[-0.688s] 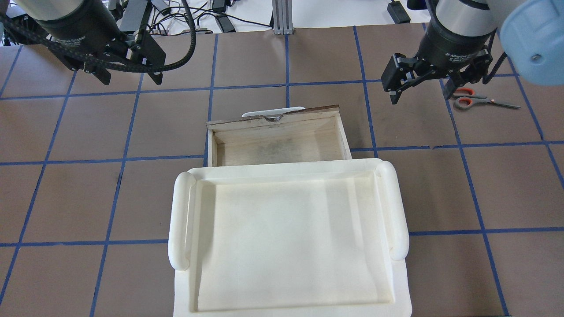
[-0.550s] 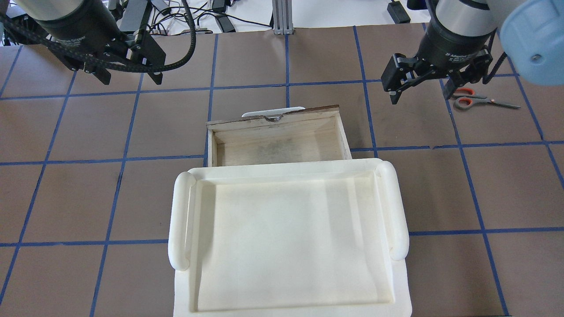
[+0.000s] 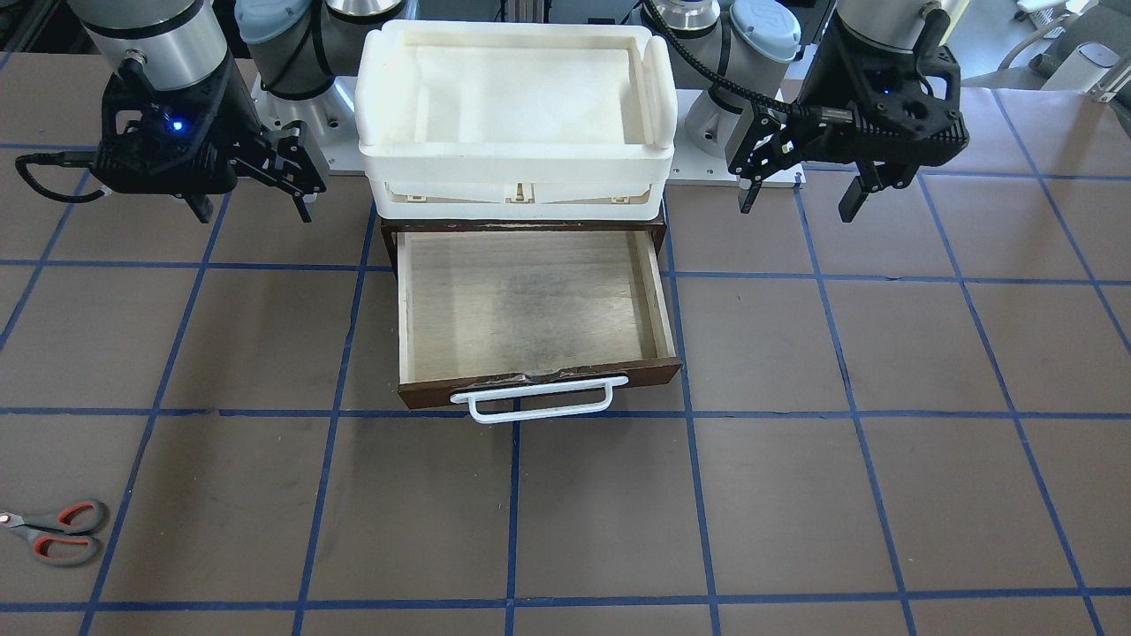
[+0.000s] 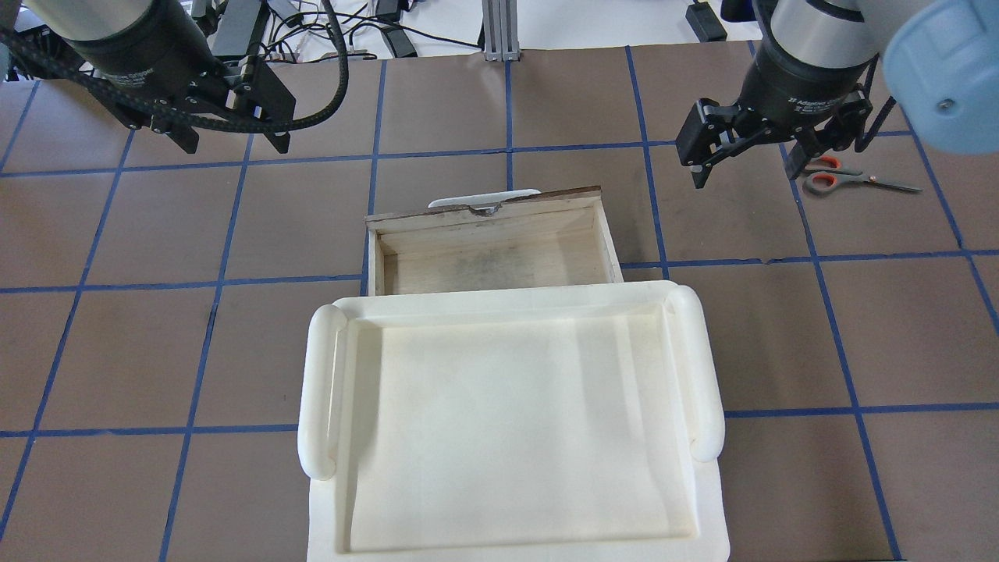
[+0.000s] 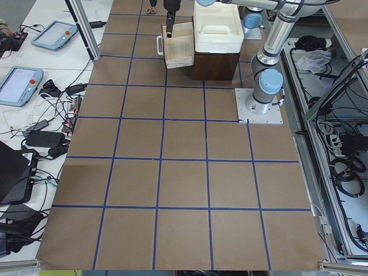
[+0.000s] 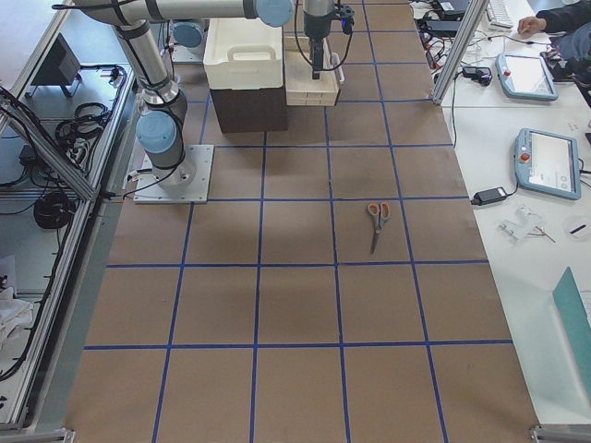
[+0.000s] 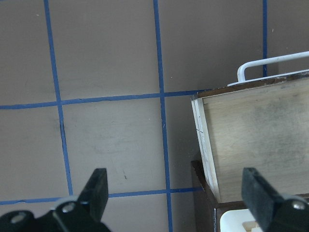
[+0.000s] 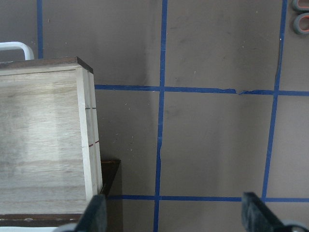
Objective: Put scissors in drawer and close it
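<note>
The scissors (image 3: 53,533) lie flat on the brown table mat, far out on my right side; they also show as scissors (image 4: 851,179) in the overhead view and as orange-lined loops (image 8: 303,19) in the right wrist view. The drawer (image 3: 530,300) stands pulled open and empty, its white handle (image 3: 530,402) facing away from me. My right gripper (image 4: 745,173) hangs open between the drawer and the scissors, one finger partly covering their loops from above. My left gripper (image 4: 232,146) hangs open to the left of the drawer (image 7: 256,130), holding nothing.
A white plastic tray (image 3: 512,163) sits on the dark brown case (image 6: 249,111) above the drawer. Blue tape lines grid the mat. Side tables with tablets (image 6: 545,161) and cables flank the far edge, where a person's hand (image 6: 534,23) rests.
The right gripper has barely moved, still covering part of the scissors' upper loop. The left arm has barely moved, and the drawer and scissors have stayed put.
</note>
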Motion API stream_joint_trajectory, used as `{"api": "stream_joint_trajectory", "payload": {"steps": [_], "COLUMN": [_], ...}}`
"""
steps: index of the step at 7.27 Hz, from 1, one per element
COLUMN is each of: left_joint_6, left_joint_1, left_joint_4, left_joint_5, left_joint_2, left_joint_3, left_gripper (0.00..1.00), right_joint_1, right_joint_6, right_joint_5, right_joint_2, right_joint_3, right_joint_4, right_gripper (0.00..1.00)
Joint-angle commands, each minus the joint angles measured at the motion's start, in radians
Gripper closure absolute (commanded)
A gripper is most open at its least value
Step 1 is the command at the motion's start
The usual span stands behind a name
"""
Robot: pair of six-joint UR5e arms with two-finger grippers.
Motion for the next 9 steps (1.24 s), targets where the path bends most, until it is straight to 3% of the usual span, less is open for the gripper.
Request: {"api": "stream_joint_trajectory", "payload": {"steps": [1, 9], "left_joint_6": [0.0, 0.0], "left_joint_1": [0.0, 0.0], "left_joint_4": [0.0, 0.0], "left_joint_5": [-0.001, 0.001], "left_joint_2": [0.001, 0.001], "left_joint_3": [-0.001, -0.002], "left_gripper": [0.0, 0.0], "right_joint_1": [0.0, 0.0], "right_joint_6": [0.0, -0.003], "right_joint_5": [0.006, 0.006], "right_joint_2": [0.0, 0.005], "right_joint_3": [0.002, 0.003], "right_joint_4": [0.0, -0.004], "right_gripper": [0.0, 0.0]}}
